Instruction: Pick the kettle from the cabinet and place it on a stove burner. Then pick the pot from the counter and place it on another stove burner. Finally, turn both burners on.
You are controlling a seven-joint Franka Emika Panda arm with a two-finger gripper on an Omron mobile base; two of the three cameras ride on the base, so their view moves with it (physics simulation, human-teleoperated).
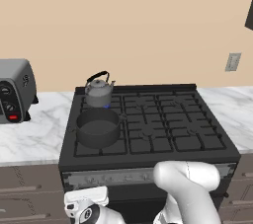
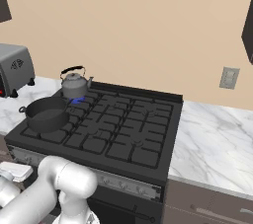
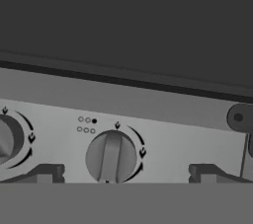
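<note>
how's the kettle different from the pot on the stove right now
The kettle is small, light grey, lidded, with an arched black handle; the pot is wider, lower, dark and open. The kettle sits on the back left burner with a blue flame beneath; the pot sits on the front left, no flame visible. Both rest upright on the grates.

You have one kettle (image 1: 99, 92) and one pot (image 1: 97, 128), both on the grates by the stove's left edge. You can count six burners (image 1: 148, 119), in two rows of three. One toaster oven (image 1: 16, 90) stands on the counter (image 1: 29, 139). One outlet plate (image 1: 233, 62) is on the wall. Up close you see two knobs (image 3: 111, 158) and two finger tips (image 3: 47, 172).
</note>
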